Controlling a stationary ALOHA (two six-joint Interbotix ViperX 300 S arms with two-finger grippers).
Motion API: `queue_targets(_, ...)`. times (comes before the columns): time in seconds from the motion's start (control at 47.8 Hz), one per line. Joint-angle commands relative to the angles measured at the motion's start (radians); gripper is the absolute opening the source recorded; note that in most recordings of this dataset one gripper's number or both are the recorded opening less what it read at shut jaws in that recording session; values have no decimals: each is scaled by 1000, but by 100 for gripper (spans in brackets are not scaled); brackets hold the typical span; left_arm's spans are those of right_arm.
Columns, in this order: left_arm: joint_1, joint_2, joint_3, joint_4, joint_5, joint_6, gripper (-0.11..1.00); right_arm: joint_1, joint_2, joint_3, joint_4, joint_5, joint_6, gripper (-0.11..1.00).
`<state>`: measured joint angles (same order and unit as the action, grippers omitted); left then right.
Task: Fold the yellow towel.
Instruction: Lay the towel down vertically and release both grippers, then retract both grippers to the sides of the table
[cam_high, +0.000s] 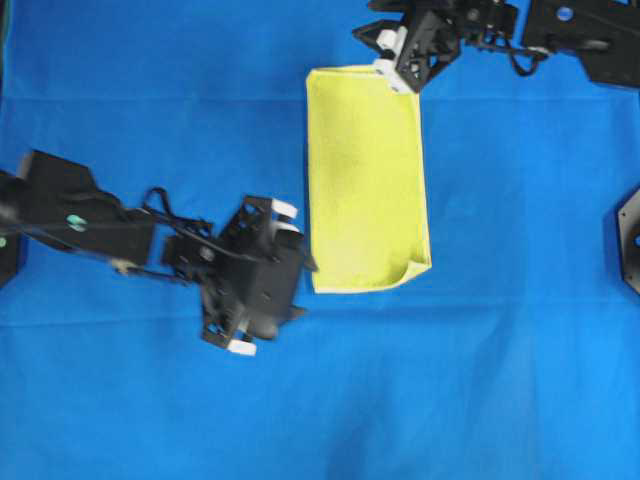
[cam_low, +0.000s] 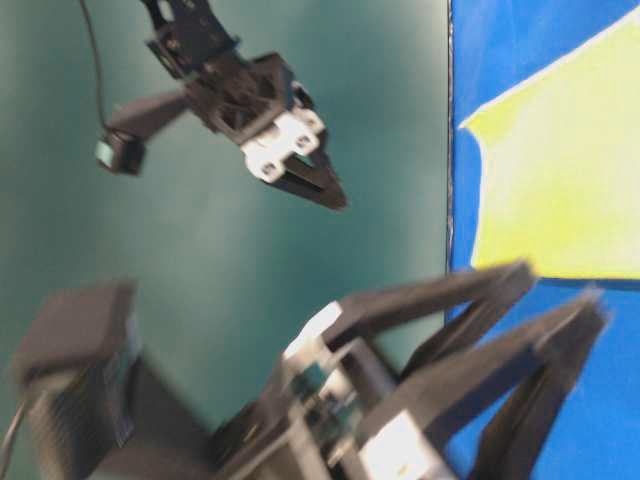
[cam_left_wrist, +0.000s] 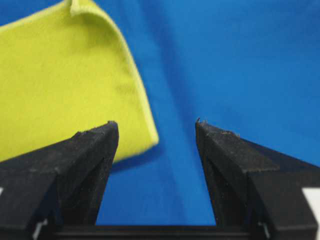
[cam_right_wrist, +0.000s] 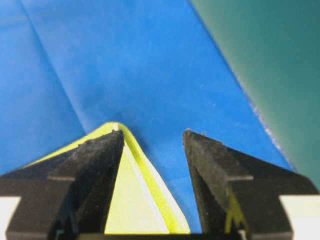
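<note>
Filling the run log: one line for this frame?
towel: folded in half, flat on cloth | left hand: open, empty, beside towel | right hand: open, empty, at far corner

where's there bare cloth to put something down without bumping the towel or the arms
Bare blue cloth runs right of the yellow towel and along the whole near edge below it. The upper left corner is also free. It is crowded at the towel's left edge, where the open left tool sits, and at its top corner under the open right tool.
</note>
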<state>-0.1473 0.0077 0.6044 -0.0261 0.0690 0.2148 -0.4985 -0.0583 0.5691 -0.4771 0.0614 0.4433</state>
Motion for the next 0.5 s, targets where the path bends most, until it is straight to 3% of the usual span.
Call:
queue_targets(0.0, 5, -86, 25, 3, -2, 2, 60, 3, -83, 25, -3, -3, 3, 56)
queue_targets(0.188, 25, -209, 137, 3, -49, -26, 60, 15, -235, 166, 14, -35, 20, 56)
queue_targets(0.482, 110, -399, 341, 2, -259, -97, 60, 106, -508, 379, 48, -91, 55, 56)
